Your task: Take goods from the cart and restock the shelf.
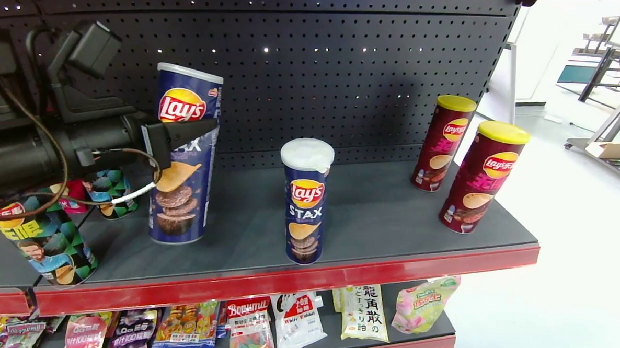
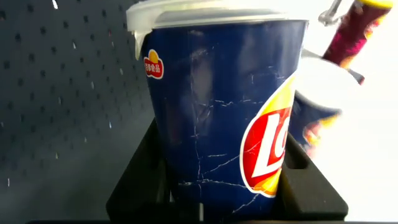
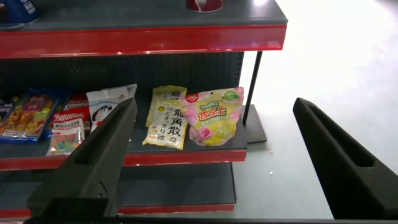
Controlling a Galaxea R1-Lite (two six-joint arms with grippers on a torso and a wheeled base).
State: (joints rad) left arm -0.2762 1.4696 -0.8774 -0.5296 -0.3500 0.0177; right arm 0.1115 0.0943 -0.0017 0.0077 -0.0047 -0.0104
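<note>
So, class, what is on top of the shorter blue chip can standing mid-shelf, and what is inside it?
A pale plastic lid caps the shorter blue can, which stands on the grey shelf. The lid and wall hide its contents.

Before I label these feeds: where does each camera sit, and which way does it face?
Head: on the head, facing forward and down at the top shelf; left arm at left.
Left wrist: on that wrist, facing the blue can in its jaws.
Right wrist: on that wrist, facing bags on the lower shelf past open jaws.
Shared: head and left wrist, the blue can; head and right wrist, the bags.
</note>
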